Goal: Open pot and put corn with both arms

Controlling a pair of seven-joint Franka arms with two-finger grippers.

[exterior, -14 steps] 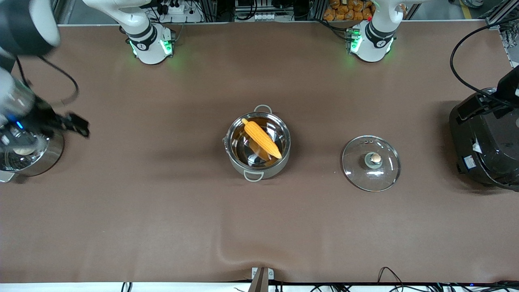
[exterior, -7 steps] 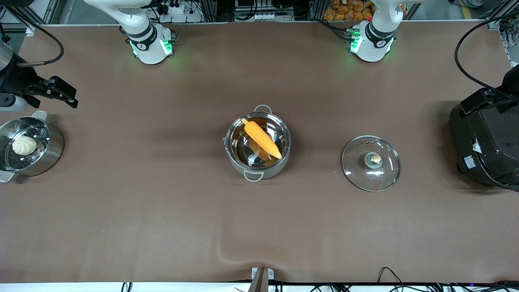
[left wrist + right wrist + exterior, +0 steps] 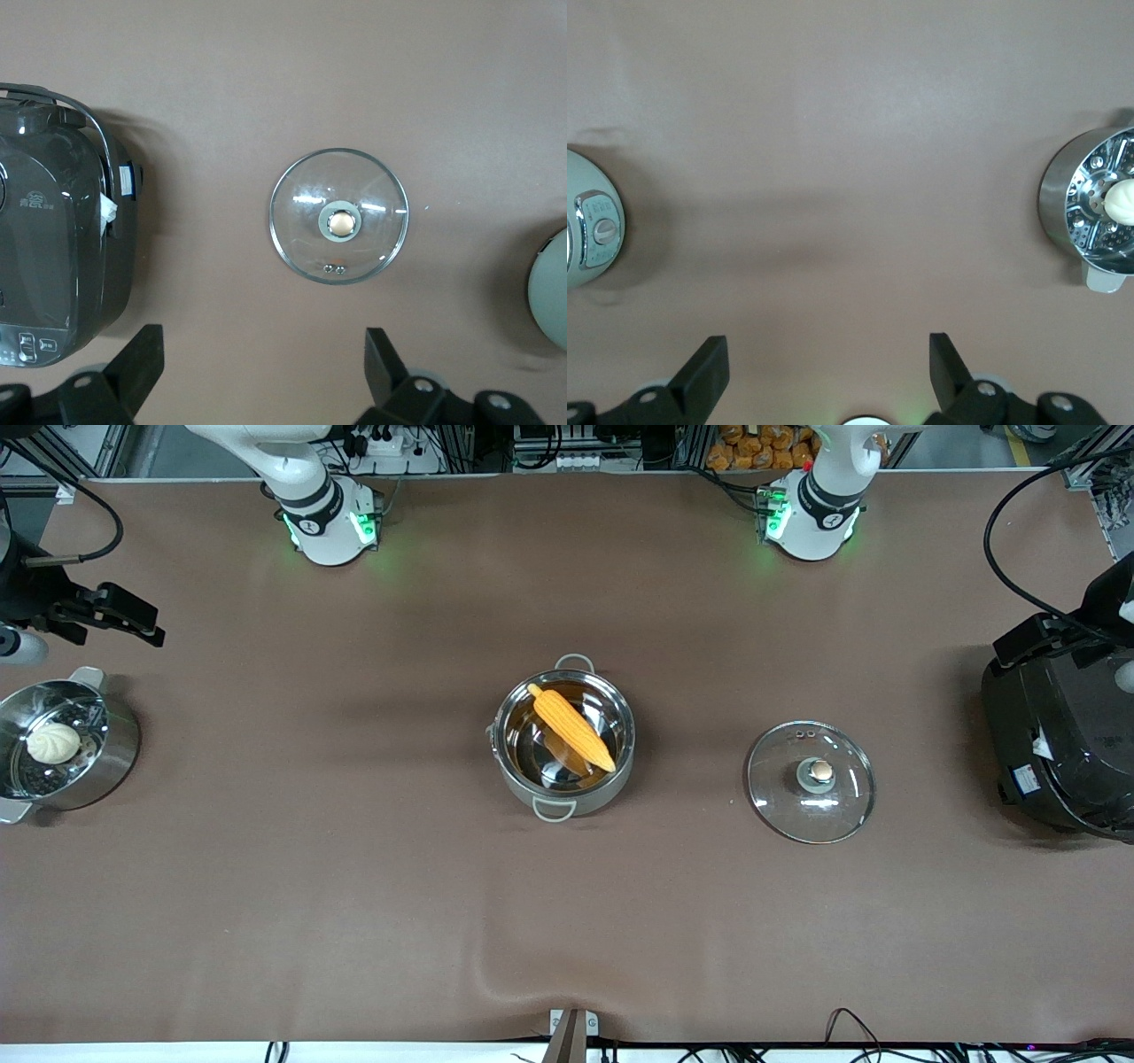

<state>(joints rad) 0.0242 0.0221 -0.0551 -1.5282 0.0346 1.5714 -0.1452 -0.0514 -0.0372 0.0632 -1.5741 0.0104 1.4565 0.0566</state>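
The steel pot (image 3: 592,794) stands uncovered mid-table with the yellow corn (image 3: 571,728) lying slantwise in it. Its glass lid (image 3: 811,781) with the tan knob lies flat on the table toward the left arm's end; it also shows in the left wrist view (image 3: 338,216). My left gripper (image 3: 1032,642) is open and empty, high over the rice cooker's edge; the left wrist view shows it (image 3: 264,363) spread wide. My right gripper (image 3: 124,615) is open and empty, high by the steamer pot, and is likewise spread wide in the right wrist view (image 3: 828,363). The pot's edge shows there (image 3: 589,230).
A steamer pot (image 3: 120,748) with a white bun (image 3: 53,741) stands at the right arm's end. A big black rice cooker (image 3: 1067,744) stands at the left arm's end. A fold in the brown cloth (image 3: 532,974) lies near the front edge.
My right arm has lifted off from over the steamer pot and drawn back toward its base, so the steamer and bun now show. My left gripper has shifted only slightly. Pot, corn and lid are still.
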